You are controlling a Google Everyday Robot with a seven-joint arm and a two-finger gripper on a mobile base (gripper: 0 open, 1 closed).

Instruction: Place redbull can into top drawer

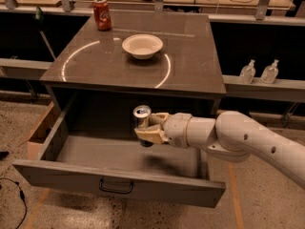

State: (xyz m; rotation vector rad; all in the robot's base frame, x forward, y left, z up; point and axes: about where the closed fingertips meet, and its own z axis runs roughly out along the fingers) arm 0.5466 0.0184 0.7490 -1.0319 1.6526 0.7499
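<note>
The redbull can (142,119) is a slim can with a silver top, held upright. My gripper (147,128) is shut on it, reaching in from the right on a white arm. The can hangs above the floor of the open top drawer (119,180), over its middle. The drawer is pulled out wide, with a dark bail handle at the centre of its front. The lower part of the can is hidden by my fingers (148,136).
A white bowl (142,46) and a red cola can (101,14) stand on the dark cabinet top (190,66). Two clear bottles (259,71) sit on a ledge at the right. A cardboard box (38,132) lies at the drawer's left.
</note>
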